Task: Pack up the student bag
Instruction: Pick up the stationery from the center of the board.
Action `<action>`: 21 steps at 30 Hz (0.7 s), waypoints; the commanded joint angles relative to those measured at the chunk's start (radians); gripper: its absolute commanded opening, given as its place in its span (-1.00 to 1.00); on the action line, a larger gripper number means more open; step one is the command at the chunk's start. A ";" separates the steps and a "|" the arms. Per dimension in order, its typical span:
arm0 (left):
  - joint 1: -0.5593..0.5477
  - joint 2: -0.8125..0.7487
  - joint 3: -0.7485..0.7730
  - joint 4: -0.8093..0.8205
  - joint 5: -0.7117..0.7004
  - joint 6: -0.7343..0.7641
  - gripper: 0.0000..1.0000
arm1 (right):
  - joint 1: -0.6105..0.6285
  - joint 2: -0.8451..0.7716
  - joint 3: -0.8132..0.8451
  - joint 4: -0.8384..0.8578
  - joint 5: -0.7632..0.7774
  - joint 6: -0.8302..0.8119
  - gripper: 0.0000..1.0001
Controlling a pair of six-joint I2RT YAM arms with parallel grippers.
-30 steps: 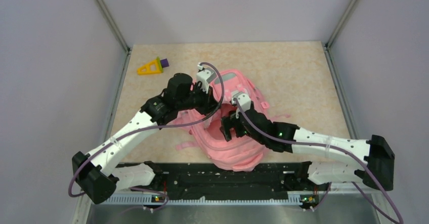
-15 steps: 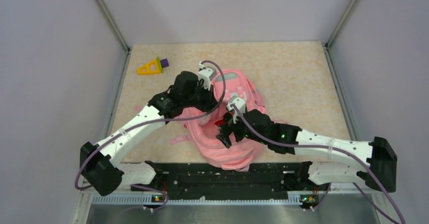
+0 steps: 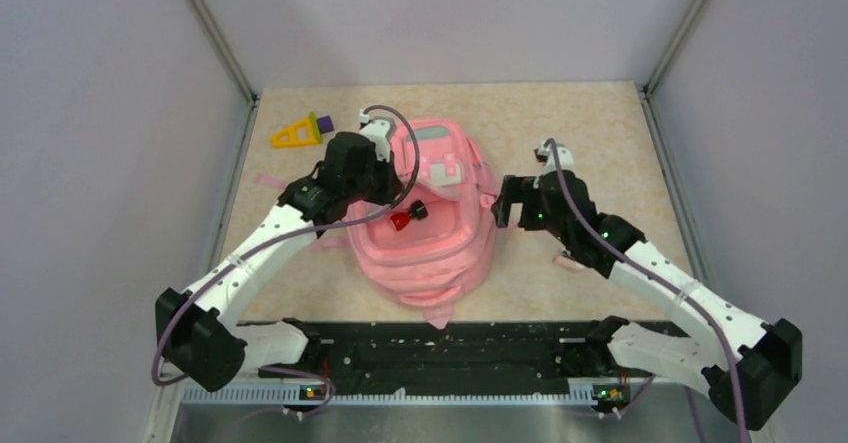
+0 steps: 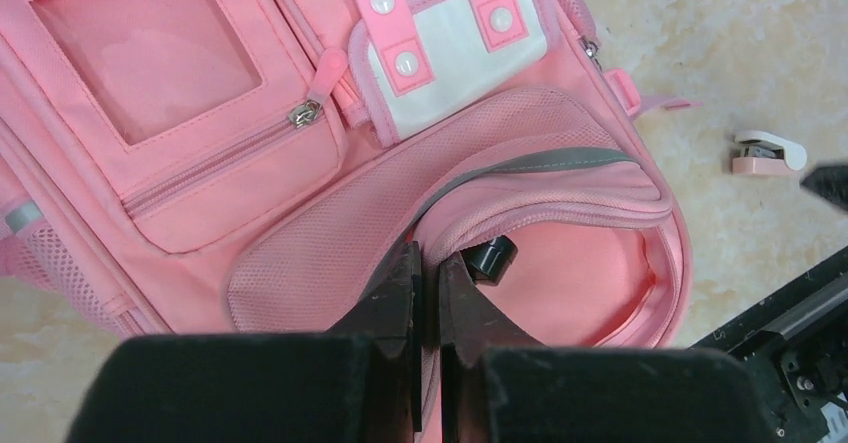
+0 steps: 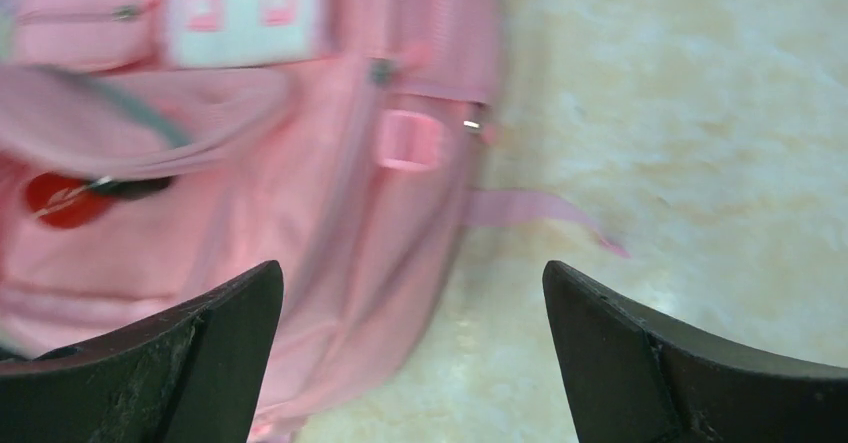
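Start at the far left of the table (image 3: 600,133): a yellow triangle toy (image 3: 296,133) with a purple block (image 3: 323,122) against it lies well apart from the bag, unpacked. You likely have that one left to fetch.

Your left gripper (image 4: 428,259) is pressed together on the grey-green trimmed rim (image 4: 520,166) of the bag's mouth, pinching the fabric between its fingers. That grip looks meant to lift the flap and hold the mouth open – soft cloth would sag shut otherwise.

The bag (image 3: 432,238) lies mid-table on its back, front face up, between the two arms. Its long axis runs far to near, only slightly skewed. The window pocket (image 4: 150,48) and white patch (image 4: 455,58) sit toward the far end, and the open mouth faces the arm bases – the side that looks easiest for either arm to drop things in from.

Inside the mouth rests a red-and-black item (image 3: 405,216); what it is, you can't tell from here.

Your right gripper (image 5: 410,278) hangs just beside the bag's right side, jaws spread wide and holding nothing, free for the next pick.

Further right, the left wrist view shows a small pink-and-white item (image 4: 765,153) on the table beside the bag.
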 commanded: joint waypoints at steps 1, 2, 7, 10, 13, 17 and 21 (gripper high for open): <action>0.019 -0.059 0.012 0.083 -0.100 0.005 -1.00 | -0.183 0.018 -0.037 -0.172 0.066 0.146 0.98; 0.020 -0.062 0.011 0.082 -0.095 0.006 -1.00 | -0.229 0.019 -0.053 -0.183 0.090 0.166 0.98; 0.020 -0.076 0.008 0.084 -0.085 0.001 -1.00 | -0.348 -0.021 -0.153 -0.201 0.224 0.281 0.98; 0.019 -0.078 0.005 0.090 -0.048 -0.007 -1.00 | -0.407 -0.026 -0.210 -0.176 0.208 0.317 0.98; 0.020 -0.078 0.004 0.092 -0.028 -0.015 -1.00 | -0.440 -0.011 -0.263 -0.165 0.191 0.343 0.98; 0.019 -0.082 0.002 0.093 -0.017 -0.022 -1.00 | -0.442 0.002 -0.299 -0.181 0.232 0.350 0.98; 0.019 -0.081 0.002 0.096 0.002 -0.028 -1.00 | -0.453 0.044 -0.325 -0.138 0.192 0.316 0.98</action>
